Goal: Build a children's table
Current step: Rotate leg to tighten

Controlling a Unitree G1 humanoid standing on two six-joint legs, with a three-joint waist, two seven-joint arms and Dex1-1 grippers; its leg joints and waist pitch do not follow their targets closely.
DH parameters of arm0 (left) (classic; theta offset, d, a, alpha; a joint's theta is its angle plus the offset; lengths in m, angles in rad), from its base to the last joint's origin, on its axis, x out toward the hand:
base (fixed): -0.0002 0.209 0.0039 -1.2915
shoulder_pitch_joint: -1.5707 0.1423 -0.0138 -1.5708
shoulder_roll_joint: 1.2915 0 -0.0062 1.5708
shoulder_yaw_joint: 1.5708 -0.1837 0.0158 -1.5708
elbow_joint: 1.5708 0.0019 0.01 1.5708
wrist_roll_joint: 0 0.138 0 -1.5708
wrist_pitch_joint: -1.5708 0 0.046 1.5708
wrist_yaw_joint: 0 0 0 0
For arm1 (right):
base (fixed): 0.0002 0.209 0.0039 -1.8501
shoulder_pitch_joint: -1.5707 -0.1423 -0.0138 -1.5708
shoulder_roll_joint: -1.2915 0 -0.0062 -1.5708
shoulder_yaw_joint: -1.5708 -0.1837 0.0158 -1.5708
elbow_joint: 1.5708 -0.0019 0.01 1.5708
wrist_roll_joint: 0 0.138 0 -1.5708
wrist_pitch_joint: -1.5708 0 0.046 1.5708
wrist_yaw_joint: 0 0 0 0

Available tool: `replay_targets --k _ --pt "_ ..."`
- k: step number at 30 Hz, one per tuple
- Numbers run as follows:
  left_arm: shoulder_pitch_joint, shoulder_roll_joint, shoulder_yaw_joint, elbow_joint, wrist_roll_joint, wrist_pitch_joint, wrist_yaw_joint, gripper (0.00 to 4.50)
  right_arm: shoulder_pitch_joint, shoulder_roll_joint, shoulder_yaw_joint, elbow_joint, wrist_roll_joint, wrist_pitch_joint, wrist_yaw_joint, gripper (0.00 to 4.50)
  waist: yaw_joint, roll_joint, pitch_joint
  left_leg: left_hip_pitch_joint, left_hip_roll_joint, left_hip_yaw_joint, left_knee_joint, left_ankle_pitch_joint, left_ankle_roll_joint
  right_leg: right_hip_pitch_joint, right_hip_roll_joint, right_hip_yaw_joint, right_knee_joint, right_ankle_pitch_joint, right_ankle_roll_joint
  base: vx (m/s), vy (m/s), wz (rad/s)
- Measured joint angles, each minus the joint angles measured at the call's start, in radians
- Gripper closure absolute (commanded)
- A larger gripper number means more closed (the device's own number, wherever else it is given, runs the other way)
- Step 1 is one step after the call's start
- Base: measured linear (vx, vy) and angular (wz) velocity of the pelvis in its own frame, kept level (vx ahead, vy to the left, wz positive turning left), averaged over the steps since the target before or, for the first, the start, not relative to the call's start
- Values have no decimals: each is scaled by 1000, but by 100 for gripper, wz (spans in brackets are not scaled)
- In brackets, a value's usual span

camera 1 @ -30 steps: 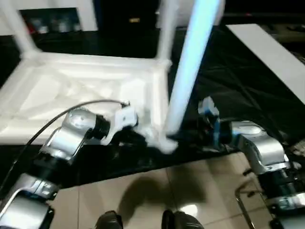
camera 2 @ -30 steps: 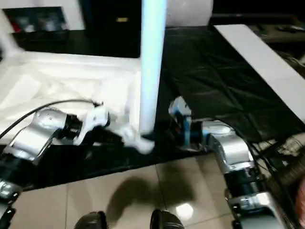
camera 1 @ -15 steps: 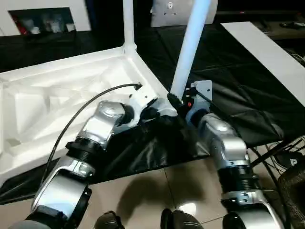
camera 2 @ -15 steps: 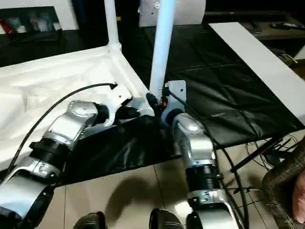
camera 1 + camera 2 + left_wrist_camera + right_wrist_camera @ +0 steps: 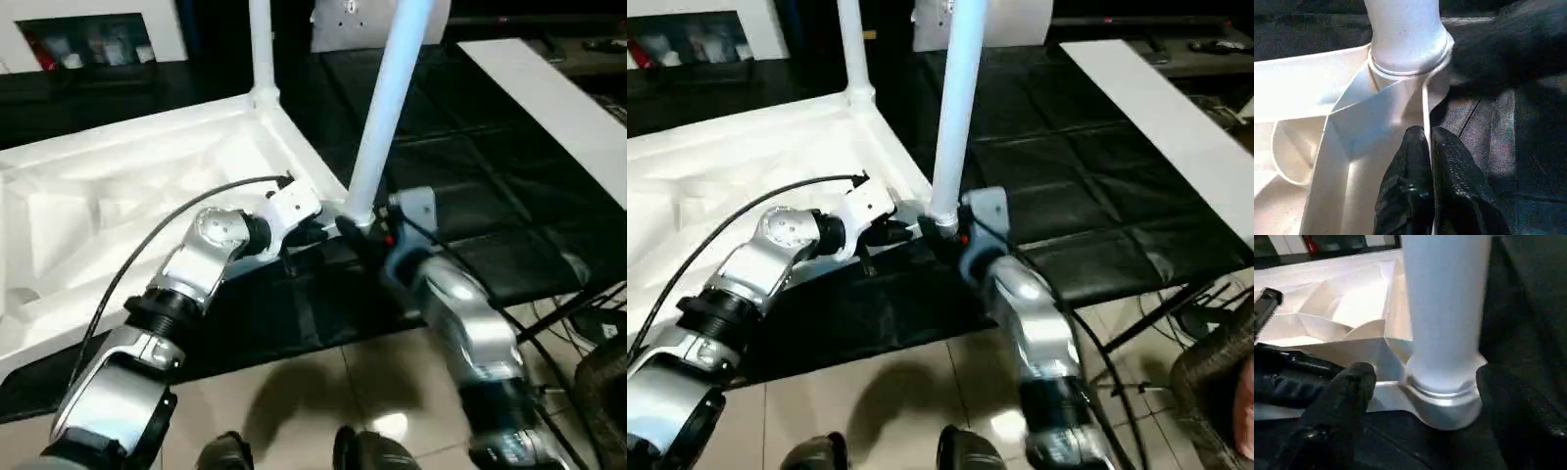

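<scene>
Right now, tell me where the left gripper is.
In the left eye view, the left gripper sits at the upturned table top's near corner, shut on its edge beside the near leg.

A white tabletop lay upside down on a black mat, its ribbed underside facing up. Two white legs stood upright in its corner sockets: a near leg at the corner closest to the grippers, and a far leg beyond it. The left gripper, on a silver forearm with a black cable looping over it, sat at the tabletop's rim just beside the near leg's base. The right gripper met the same corner from the opposite side, its fingers at the foot of that leg. A long white panel lay on the mat, well beyond the right gripper.
</scene>
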Motion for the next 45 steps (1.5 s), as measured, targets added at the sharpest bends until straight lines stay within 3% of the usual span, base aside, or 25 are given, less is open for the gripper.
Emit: replay_targets --k 4,9,14,16,20,24,29,34,45 --pt "44 -3 59 -61 -96 -15 -35 385 40 -29 -6 -102 46 6 34 6 3 0 0 -2 2 -1 0 0 0 -2 1 -2 -2 0 0 0 0 0" --pt "111 7 95 -192 -153 17 -49 347 41 -9 7 -206 102 39 69 0 0 0 0 -1 2 0 0 0 0 0 1 -1 -4 1 -1 0 0 0" --pt "233 50 143 -333 -164 108 -18 311 0 -9 29 -209 134 71 96 0 -4 0 1 -1 2 -1 0 0 0 0 1 -2 -5 1 -1 0 0 0" --pt "332 83 189 -480 -204 177 7 301 -34 -3 61 -201 142 91 116 0 -11 2 1 -1 2 0 -1 -1 -1 -1 1 -1 -5 2 -1 0 0 0" --pt "419 108 234 -618 -251 258 19 268 -76 0 74 -176 143 114 124 0 0 4 3 -2 2 -1 -1 -1 -1 0 2 -1 -5 1 0 0 0 0" --pt "598 175 258 -853 -302 359 -1 237 -171 -4 108 -22 107 120 133 0 -13 2 5 -1 2 0 -1 -2 -2 0 2 -1 -7 2 -1 0 0 0" --pt "739 208 267 -1005 -288 483 61 203 -298 -2 104 216 56 29 85 0 -7 8 10 -2 3 -1 -1 -2 -3 0 3 -1 -8 0 1 0 0 0" --pt "848 223 270 -1087 -256 511 116 187 -369 -35 51 342 36 -52 1 0 6 8 11 -4 1 -1 -1 -2 -2 1 2 0 -10 -1 4 0 0 0" --pt "910 229 229 -1128 -180 518 218 187 -497 -159 -75 646 23 -221 -93 0 19 7 10 -6 0 1 3 -3 -1 0 1 0 -8 2 0 0 0 0"
